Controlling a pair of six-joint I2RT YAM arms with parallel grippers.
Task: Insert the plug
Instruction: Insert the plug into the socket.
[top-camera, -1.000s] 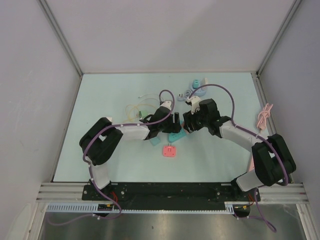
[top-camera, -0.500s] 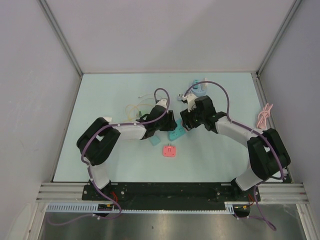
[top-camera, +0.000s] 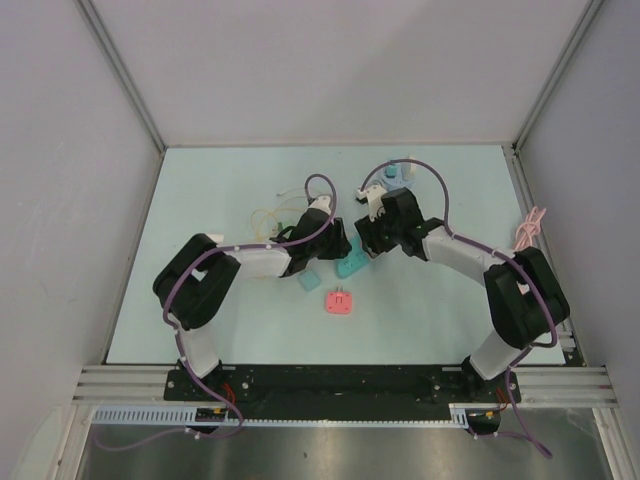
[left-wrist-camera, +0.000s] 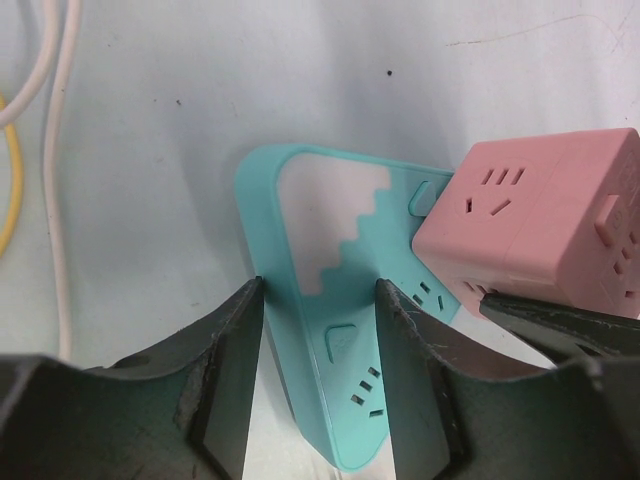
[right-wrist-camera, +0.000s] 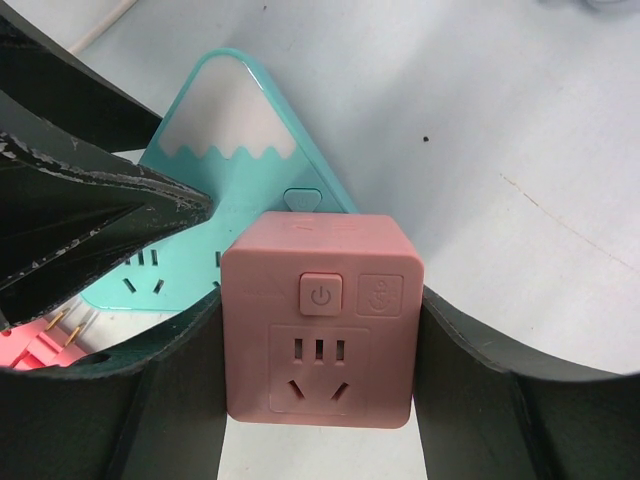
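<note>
The pink plug cube (right-wrist-camera: 320, 330) is sitting in the lower middle of the right wrist picture. The right fingers (right-wrist-camera: 170, 410) are squeezing it from both sides and holding it tight. Its face with the button and the little holes is pointing at the camera.

The cube is hanging at the right end of the green-blue socket block (right-wrist-camera: 230, 190). I cannot tell if the two are touching. The block is shaped like a mountain with a white snowy top, and it is lying flat on the table (left-wrist-camera: 150, 90).

In the left wrist picture the block is filling the middle. The left fingers (left-wrist-camera: 225, 380) are standing one on each side of its lower part. One finger is sitting at the block's left edge and the other is covering part of its face. I cannot tell if they are gripping it or only sitting close.

In the top picture both arms are meeting near the middle of the table. A flat pink plug (top-camera: 340, 301) is lying just below them. Yellow and white cords (top-camera: 268, 215) are curling at the upper left. A pink cord (top-camera: 528, 232) is lying at the right edge.
</note>
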